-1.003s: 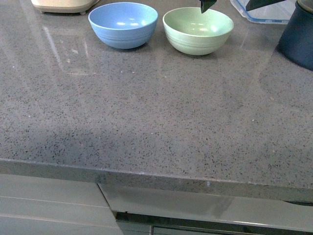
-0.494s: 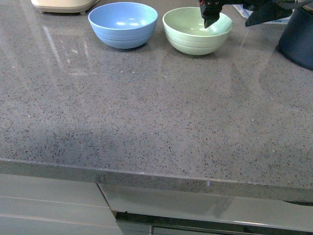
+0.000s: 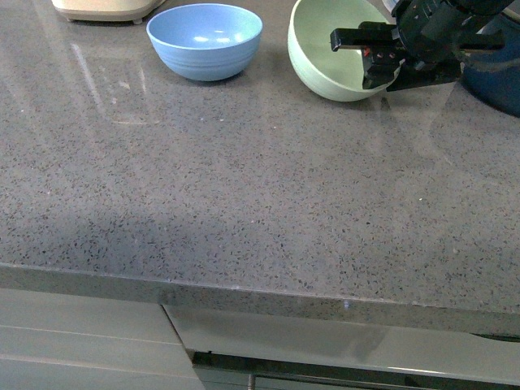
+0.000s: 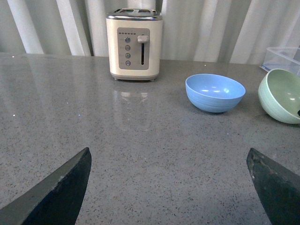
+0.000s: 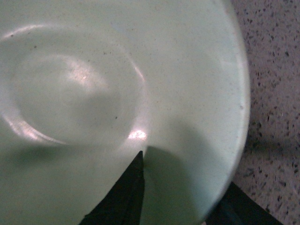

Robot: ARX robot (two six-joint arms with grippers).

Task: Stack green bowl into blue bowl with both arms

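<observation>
The green bowl (image 3: 321, 50) is tilted on the counter at the back right, its opening facing right. My right gripper (image 3: 374, 61) is shut on its right rim, one finger inside and one outside. In the right wrist view the bowl (image 5: 93, 84) fills the frame, with the gripper (image 5: 187, 192) pinching its wall. The blue bowl (image 3: 205, 39) stands upright to the left of it, apart from it. In the left wrist view the blue bowl (image 4: 215, 92) and the green bowl (image 4: 281, 96) lie far ahead of my open, empty left gripper (image 4: 168, 187), which is out of the front view.
A dark navy pot (image 3: 496, 69) stands just behind my right arm at the right edge. A cream toaster (image 4: 134, 44) stands at the back left. A clear plastic container (image 4: 283, 58) sits behind the green bowl. The grey speckled counter (image 3: 244, 203) ends in a front edge.
My right gripper has dropped onto the green bowl's right rim and shut on it. The bowl has tipped up from flat onto its side. The blue bowl has not moved.
</observation>
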